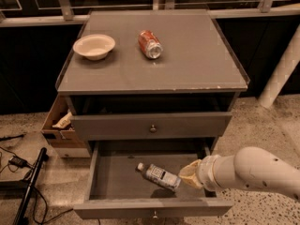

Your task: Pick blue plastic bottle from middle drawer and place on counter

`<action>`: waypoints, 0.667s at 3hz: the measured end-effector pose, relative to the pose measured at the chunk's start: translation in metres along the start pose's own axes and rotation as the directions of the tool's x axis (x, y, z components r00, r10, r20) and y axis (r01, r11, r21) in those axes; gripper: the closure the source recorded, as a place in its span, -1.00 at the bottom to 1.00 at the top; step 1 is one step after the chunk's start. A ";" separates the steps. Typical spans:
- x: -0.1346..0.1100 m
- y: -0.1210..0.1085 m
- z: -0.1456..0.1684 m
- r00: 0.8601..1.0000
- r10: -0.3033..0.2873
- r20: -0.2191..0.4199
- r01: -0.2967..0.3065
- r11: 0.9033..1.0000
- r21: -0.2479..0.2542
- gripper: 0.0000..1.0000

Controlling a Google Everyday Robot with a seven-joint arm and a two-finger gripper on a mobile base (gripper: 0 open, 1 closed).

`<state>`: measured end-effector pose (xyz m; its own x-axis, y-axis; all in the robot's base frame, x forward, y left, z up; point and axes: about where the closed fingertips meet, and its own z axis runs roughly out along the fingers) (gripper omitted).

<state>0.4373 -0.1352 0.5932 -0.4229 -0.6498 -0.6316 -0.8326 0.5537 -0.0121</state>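
Observation:
The blue plastic bottle (pixel 158 176), clear with a white cap and a printed label, lies on its side on the floor of the open middle drawer (pixel 112 182), cap towards the back left. My gripper (pixel 186 176) reaches in from the right on a thick white arm and sits right at the bottle's base, low inside the drawer. The counter (pixel 187 55) is the flat grey top of the cabinet above.
A white bowl (pixel 94 46) lies on the counter's back left and a red soda can near its middle. The shut upper drawer front with its knob (pixel 153 128) overhangs the open drawer. A cardboard box (pixel 58 123) stands left of the cabinet, cables and a black pole (pixel 29 186) on the floor.

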 end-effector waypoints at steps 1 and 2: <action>0.005 -0.001 0.012 1.000 -0.013 0.027 0.012 1.000 0.024 1.00; 0.005 0.001 0.045 0.996 -0.036 0.079 0.033 0.999 0.039 1.00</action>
<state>0.4510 -0.1145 0.5553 -0.3634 -0.6260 -0.6900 -0.8314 0.5521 -0.0630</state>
